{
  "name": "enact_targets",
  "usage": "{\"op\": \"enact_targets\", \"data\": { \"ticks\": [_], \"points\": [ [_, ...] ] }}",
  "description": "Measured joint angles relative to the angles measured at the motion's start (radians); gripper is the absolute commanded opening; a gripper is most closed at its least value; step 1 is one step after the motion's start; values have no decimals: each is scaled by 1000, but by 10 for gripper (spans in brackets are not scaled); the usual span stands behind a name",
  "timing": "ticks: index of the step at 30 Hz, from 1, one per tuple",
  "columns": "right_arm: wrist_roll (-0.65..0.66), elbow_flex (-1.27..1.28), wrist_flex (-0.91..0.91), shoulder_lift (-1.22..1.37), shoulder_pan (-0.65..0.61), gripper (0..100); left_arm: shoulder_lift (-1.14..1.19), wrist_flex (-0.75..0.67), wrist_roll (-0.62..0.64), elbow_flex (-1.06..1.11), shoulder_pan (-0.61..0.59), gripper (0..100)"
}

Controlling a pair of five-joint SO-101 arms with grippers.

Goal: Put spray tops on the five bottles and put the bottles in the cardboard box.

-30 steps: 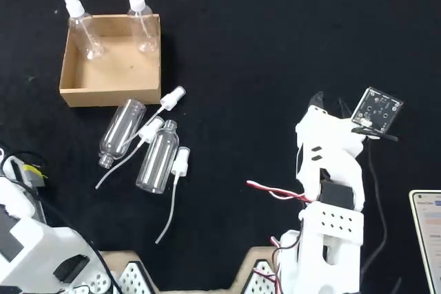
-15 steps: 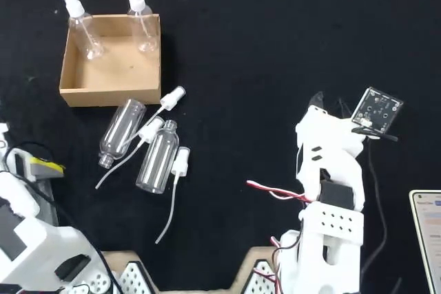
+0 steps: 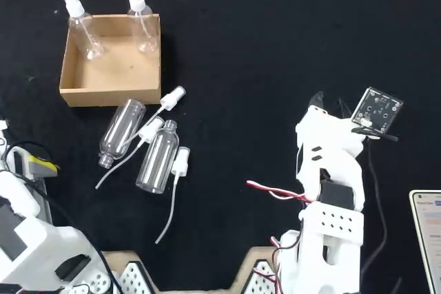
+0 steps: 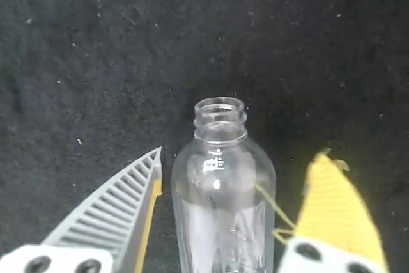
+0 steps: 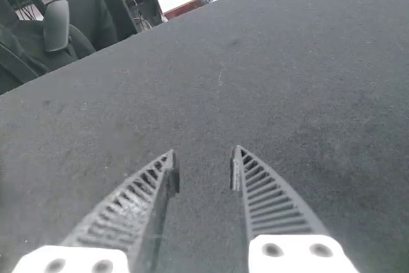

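high view: two topped bottles [image 3: 86, 32] stand in the brown cardboard box [image 3: 110, 92]. two open bottles [image 3: 158, 158] and three white spray tops [image 3: 172, 98] lie just beside it on the black bench [image 3: 262, 53].

left wrist view: the left gripper [image 4: 240, 153] has its jaws open around a clear bottle [image 4: 220, 177]. it is smooth and round, so i think it could slip.

right wrist view: the right gripper [image 5: 203, 164] has ribbed jaws, a little apart, over fuzzy cloth.

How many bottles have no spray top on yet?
3. A left bottle and a middle bottle lie on the table beside the box; a third bottle sits between the open jaws of the left end effector.
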Motion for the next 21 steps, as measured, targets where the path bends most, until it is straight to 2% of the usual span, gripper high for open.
{"op": "enact_targets", "data": {
  "ticks": [3, 8, 11, 15, 20, 21],
  "points": [
    [0, 0, 0, 0, 0, 138, -5, 11, 0, 37, -2, 250],
    [0, 0, 0, 0, 0, 138, -9, 23, 0, 49, -2, 330],
    [0, 0, 0, 0, 0, 138, -9, 26, 0, 51, -2, 330],
    [0, 0, 0, 0, 0, 138, -9, 25, 0, 51, -2, 241],
    [0, 0, 0, 0, 0, 138, -9, 23, 0, 51, -2, 23],
    [0, 0, 0, 0, 0, 138, -9, 23, 0, 51, -2, 36]
  ]
}}
